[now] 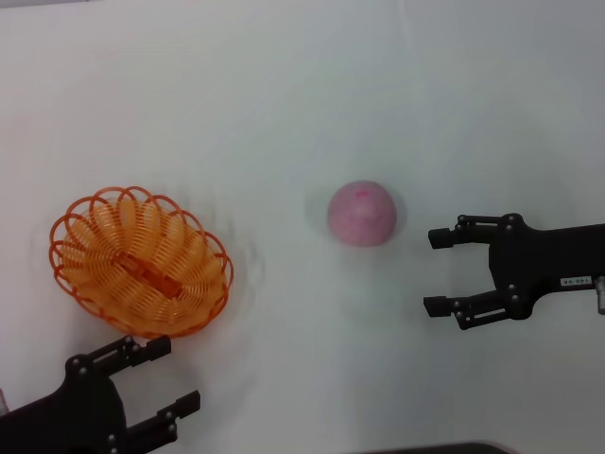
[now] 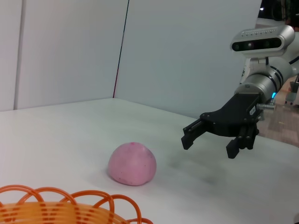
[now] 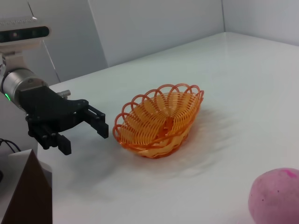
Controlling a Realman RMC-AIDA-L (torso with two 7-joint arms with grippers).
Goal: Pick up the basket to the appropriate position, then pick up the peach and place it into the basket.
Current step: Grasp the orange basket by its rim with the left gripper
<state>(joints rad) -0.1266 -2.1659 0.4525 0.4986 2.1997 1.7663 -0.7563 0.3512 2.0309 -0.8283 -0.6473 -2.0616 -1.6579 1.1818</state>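
Observation:
The orange wire basket (image 1: 140, 262) stands on the white table at the left, empty; it also shows in the right wrist view (image 3: 161, 120) and its rim in the left wrist view (image 2: 70, 205). The pink peach (image 1: 361, 213) lies near the middle, apart from the basket; it shows in the left wrist view (image 2: 132, 164) and the right wrist view (image 3: 275, 195). My left gripper (image 1: 177, 375) is open and empty, just in front of the basket. My right gripper (image 1: 434, 271) is open and empty, to the right of the peach, a little further front than it.
The white table (image 1: 284, 95) stretches far behind the objects. A dark edge (image 1: 435, 447) shows at the front of the table. A brown pointed object (image 3: 28, 196) stands near the left arm's side.

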